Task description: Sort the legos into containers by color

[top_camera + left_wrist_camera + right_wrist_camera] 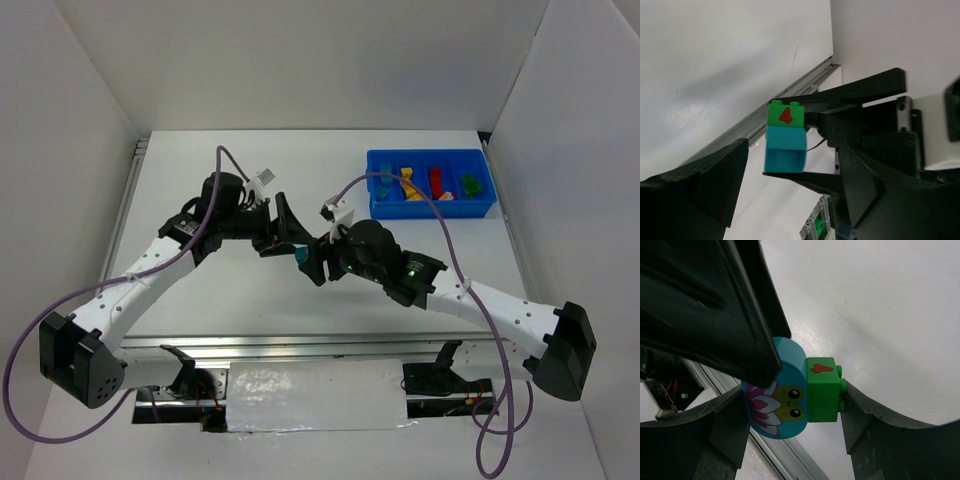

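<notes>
Grippers meeting above the middle of the tabletop (220, 300), shown in three views.

Right gripper (792, 399): clamped on the cyan-and-green lego (785, 145). One finger presses on the cyan end and the other on the studs of the green end, and the piece is carried clear of the surface.

Composition of the piece: a green brick bearing a red figure 4, joined to a rounded cyan brick printed with a pink flower and a small yellow-green face.

Left gripper (290, 230): jaws spread, set around the same piece from the opposite side. In the left wrist view a clear gap separates its near finger (700, 190) from the cyan brick. In the right wrist view its other finger overlaps the cyan brick's edge, and contact there cannot be judged.

Tray (378, 205): bright blue, at the far right corner of the tabletop, well apart from both grippers. Its compartments contain yellow legos (409, 186), a red lego (436, 180) and a green lego (468, 184), each colour in a separate compartment.
</notes>
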You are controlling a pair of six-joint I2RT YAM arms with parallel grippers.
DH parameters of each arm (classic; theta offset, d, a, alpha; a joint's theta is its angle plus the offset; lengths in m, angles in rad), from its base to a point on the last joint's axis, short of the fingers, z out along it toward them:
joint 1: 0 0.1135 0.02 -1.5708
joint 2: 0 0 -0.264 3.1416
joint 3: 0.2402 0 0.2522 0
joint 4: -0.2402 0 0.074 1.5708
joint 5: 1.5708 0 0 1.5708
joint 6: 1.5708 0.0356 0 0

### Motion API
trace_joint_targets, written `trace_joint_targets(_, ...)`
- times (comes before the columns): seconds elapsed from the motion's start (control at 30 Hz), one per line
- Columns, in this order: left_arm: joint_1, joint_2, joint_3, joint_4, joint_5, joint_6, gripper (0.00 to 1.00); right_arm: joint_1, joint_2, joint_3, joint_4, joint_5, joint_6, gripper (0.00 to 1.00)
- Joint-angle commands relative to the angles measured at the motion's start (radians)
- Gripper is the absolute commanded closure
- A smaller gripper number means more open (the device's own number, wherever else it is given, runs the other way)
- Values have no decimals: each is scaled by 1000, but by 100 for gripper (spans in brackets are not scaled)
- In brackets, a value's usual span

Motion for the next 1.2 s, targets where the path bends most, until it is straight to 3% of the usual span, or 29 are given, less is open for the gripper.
trace_joint_targets(0.0,-25,32,-3,41,68,-9,17,6,-29,66,57,13,-29,100)
trace_joint_targets(0.13,-51,55,11,12,54,9,25,5,-32,94,59,21,-20,100)
trace_joint_targets(0.17,-54,57,8,17,54,6,33,5,-34,95,62,23,-19,100)
trace_joint_targets(0.23,-56,55,3,35,72,-2,54,5,-31,99,66,30,-20,100)
trace_joint_targets(0.27,-56,55,3,55,78,-9,79,5,-19,109,57,39,-19,100)
trace_joint_targets(0.33,-56,47,6,75,95,-14,100,5,9,123,27,79,-6,100)
trace_joint_targets(0.37,-56,46,9,95,103,-14,100,5,15,129,21,84,-2,100)
trace_joint_targets(0.43,-56,34,16,119,123,-11,100,5,20,135,17,76,13,87)
trace_joint_targets(0.47,-56,28,17,141,125,-3,100,2,20,135,16,67,24,39)
trace_joint_targets(0.5,-57,17,23,145,125,3,100,-7,17,138,8,50,49,13)
trace_joint_targets(0.53,-54,11,28,142,120,14,100,-15,15,140,5,23,59,1)
trace_joint_targets(0.63,-50,6,55,116,106,89,100,-87,-9,138,-19,-215,67,0)
trace_joint_targets(0.67,-44,4,60,113,109,137,100,-115,-19,137,-32,-393,55,0)
trace_joint_targets(0.77,-30,-3,72,92,114,246,100,-237,-61,146,-111,-625,20,0)
trace_joint_targets(0.8,-28,-9,78,86,112,271,100,-271,-72,155,-137,-767,-5,0)
trace_joint_targets(0.87,-30,-14,82,78,131,345,100,-349,-85,206,-238,-868,-32,0)
trace_joint_targets(1.0,-30,-63,42,173,299,394,100,-431,-89,255,-351,-1041,-94,0)
trace_joint_targets(1.17,-34,-106,6,325,453,363,100,-498,-123,158,-106,-1143,88,1)
